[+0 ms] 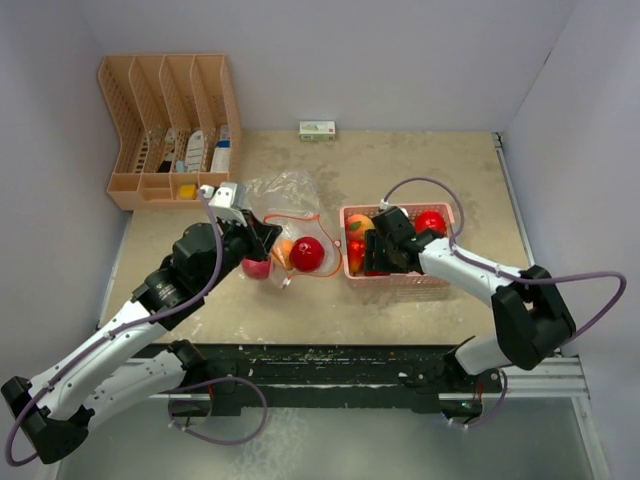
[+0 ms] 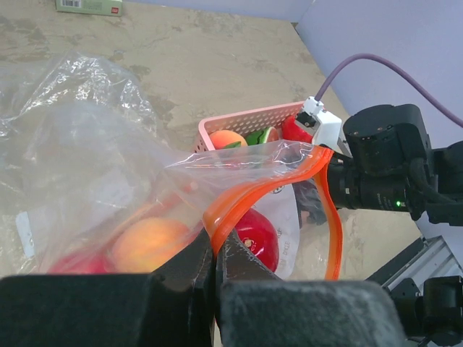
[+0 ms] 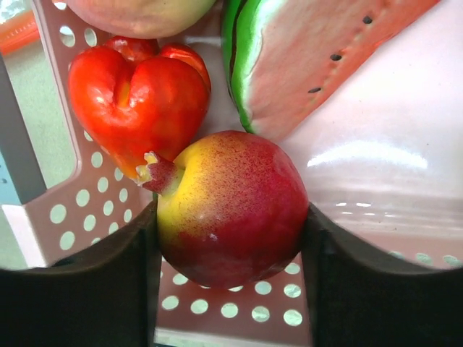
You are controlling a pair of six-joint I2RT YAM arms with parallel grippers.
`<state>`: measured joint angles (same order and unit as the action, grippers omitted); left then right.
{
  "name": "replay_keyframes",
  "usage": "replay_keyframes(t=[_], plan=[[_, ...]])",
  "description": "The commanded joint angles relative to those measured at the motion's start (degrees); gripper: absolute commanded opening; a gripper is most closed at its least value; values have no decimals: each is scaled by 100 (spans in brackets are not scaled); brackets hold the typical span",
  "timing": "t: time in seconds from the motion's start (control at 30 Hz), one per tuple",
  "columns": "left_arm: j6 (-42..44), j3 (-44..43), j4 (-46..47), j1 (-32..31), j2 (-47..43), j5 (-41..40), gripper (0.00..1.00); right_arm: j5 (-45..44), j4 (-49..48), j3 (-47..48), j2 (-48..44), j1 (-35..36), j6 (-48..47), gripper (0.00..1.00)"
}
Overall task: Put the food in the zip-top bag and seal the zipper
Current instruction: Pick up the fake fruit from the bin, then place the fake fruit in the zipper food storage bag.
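Observation:
The clear zip-top bag (image 1: 285,195) with an orange zipper rim (image 2: 246,195) lies mid-table. My left gripper (image 1: 262,240) is shut on that rim (image 2: 215,249) and holds the mouth open. Inside the bag are a red apple (image 2: 259,235), a peach (image 2: 152,242) and another red piece (image 1: 257,267). My right gripper (image 1: 372,255) is down in the pink basket (image 1: 400,280). Its fingers press both sides of a red-and-yellow fruit (image 3: 231,206). A red pepper (image 3: 137,101), a watermelon slice (image 3: 311,58) and a peach (image 3: 137,11) lie beside it.
A peach-coloured desk organiser (image 1: 170,120) with small packets stands at the back left. A small white-and-green box (image 1: 317,130) lies at the back wall. Another red apple (image 1: 430,221) sits in the basket's far right corner. Walls close in the left, back and right sides.

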<state>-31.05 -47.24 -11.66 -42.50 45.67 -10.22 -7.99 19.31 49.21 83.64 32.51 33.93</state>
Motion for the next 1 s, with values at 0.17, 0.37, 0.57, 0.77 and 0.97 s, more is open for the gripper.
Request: replay_keyframes(t=[0.17,0.37,0.57,0.77,0.97], plan=[[-130,1,359,15,38,-103,0,-503,604,526,-1403,-20,-365,33],[-179,146,645,9,406,-107,0,100,436,1044,-2304,-19,-1152,30],[-217,131,902,13,827,-10,0,1035,-10,1344,-2881,73,-1477,29],[-245,26,1080,14,1203,101,0,1683,-586,1190,-2891,573,-1460,28],[-207,-117,1108,15,1380,142,0,1972,-1142,1052,-2734,1051,-1425,29]])
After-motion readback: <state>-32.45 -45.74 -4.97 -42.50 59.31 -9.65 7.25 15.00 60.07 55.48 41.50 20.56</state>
